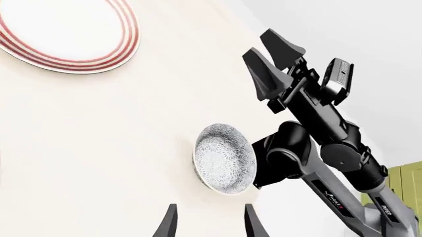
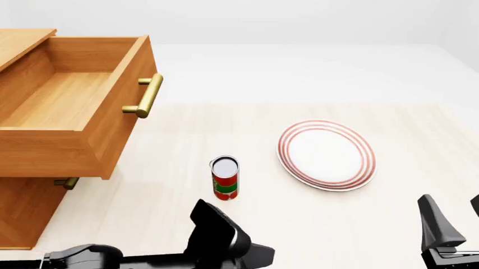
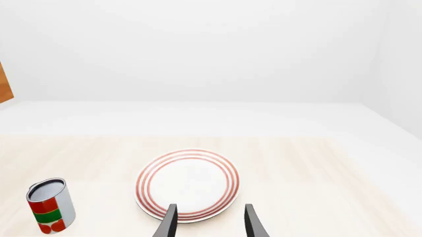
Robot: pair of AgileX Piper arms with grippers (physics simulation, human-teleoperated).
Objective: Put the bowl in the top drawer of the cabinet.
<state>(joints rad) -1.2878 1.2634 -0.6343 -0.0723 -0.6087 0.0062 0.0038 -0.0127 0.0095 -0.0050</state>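
Observation:
The bowl [image 1: 224,159], white with a dense grey-blue pattern, rests on the table in the left wrist view, just beyond my left gripper [image 1: 209,221], which is open and empty. The front view does not show the bowl. The cabinet [image 2: 30,207] stands at the left with its top drawer [image 2: 67,101] pulled out and empty, brass handle [image 2: 146,95] facing the table. My right gripper [image 3: 209,222] is open and empty near the table's front right, nearer and to the right of the red-ringed plate [image 3: 188,183]. It also shows beyond the bowl as the right gripper [image 1: 256,43].
A red-and-green can [image 2: 224,178] stands upright in the middle of the table. The red-ringed plate [image 2: 326,154] lies right of it. The left arm [image 2: 217,238] lies low along the front edge. The lower drawer's handle [image 2: 66,182] peeks out under the open drawer.

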